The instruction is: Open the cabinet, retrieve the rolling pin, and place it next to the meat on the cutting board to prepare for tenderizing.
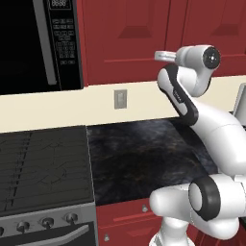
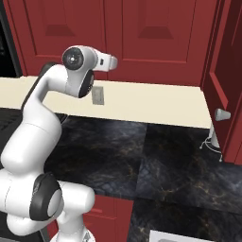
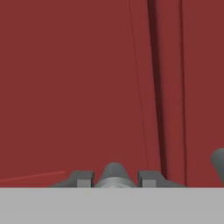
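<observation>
Dark-red panelling of the cabinet [image 3: 87, 87] fills the background in the hand view, very close to the camera. Low in that view the gripper [image 3: 114, 178] has its two dark fingertips [image 3: 81, 178] standing apart on either side of a round grey knob [image 3: 114, 173], so the jaws are open around the knob. A second grey knob [image 3: 218, 162] sits at the right edge, blurred. From the right base view, the arm [image 2: 42, 118] reaches up toward the red doors above a dark marble counter [image 2: 142, 156]; what seems to be another door [image 2: 227, 71] stands ajar on the right. A stove [image 1: 43, 168] shows in the left base view.
</observation>
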Controlling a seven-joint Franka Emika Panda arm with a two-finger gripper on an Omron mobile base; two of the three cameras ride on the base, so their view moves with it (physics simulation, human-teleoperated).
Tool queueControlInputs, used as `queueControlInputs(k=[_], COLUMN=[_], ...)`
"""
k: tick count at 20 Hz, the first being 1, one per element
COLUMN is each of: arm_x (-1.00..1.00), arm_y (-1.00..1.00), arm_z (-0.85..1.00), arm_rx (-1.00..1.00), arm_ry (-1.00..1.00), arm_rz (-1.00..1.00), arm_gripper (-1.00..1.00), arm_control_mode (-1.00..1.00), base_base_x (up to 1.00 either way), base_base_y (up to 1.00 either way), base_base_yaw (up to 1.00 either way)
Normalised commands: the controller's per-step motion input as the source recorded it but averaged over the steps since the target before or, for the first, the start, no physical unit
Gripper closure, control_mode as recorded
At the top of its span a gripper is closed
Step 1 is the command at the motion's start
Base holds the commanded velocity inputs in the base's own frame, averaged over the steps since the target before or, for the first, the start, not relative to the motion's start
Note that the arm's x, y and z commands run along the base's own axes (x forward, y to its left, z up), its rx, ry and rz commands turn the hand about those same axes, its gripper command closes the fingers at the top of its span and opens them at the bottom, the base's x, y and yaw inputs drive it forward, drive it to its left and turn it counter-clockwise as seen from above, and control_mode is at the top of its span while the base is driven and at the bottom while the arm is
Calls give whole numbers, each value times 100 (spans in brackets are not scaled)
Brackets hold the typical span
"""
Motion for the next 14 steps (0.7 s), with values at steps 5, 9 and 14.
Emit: queueControlInputs(k=[5, 9, 14], arm_x=[5, 1, 0], arm_y=[17, 12, 4], arm_z=[0, 0, 0], arm_rx=[0, 0, 0], arm_ry=[4, 1, 0], arm_rz=[2, 1, 1], arm_gripper=[100, 100, 100], arm_control_mode=[-100, -100, -100], base_base_x=[0, 0, 0], base_base_y=[0, 0, 0], base_base_yaw=[0, 0, 0])
